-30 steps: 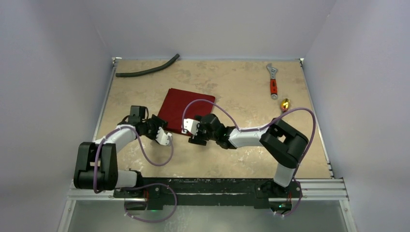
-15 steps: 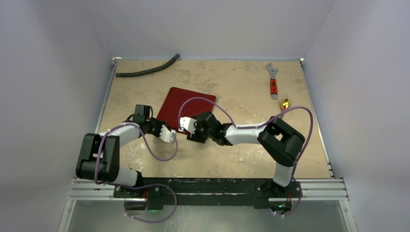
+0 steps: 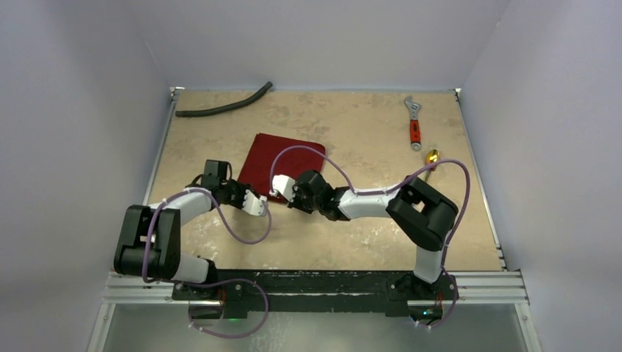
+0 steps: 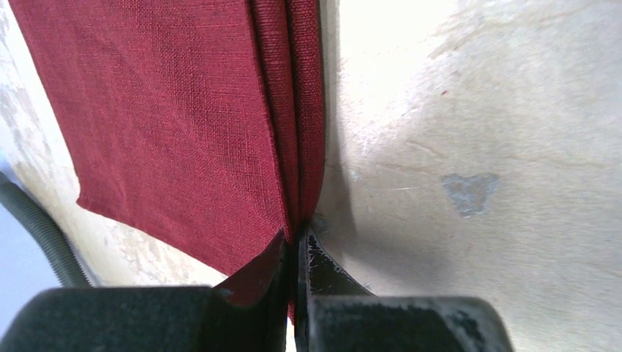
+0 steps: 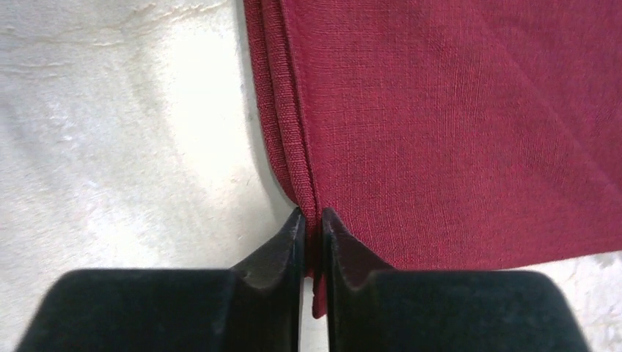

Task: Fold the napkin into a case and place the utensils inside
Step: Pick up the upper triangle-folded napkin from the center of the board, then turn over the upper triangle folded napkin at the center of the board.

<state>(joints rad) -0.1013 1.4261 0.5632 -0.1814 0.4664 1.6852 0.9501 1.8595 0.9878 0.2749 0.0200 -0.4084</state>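
Observation:
The dark red napkin (image 3: pixel 290 150) lies flat on the tan table, folded, with layered edges showing along one side (image 4: pixel 169 125) (image 5: pixel 440 132). My left gripper (image 3: pixel 258 205) (image 4: pixel 297 238) is shut on the napkin's near left corner, the cloth pinched between its black jaws. My right gripper (image 3: pixel 281 185) (image 5: pixel 313 218) is shut on the layered edge at the near right corner, a tab of cloth hanging between the jaws. A gold utensil (image 3: pixel 433 155) lies at the right of the table, partly behind the right arm's purple cable.
A red-handled silver wrench (image 3: pixel 414 123) lies at the back right, just beyond the gold utensil. A black hose (image 3: pixel 224 106) (image 4: pixel 37 227) curves along the back left. Purple cables loop over both arms. Table rails run along the left and right sides.
Both arms stayed at the napkin's near edge. Both grippers went from open to shut on the cloth, the left one first.

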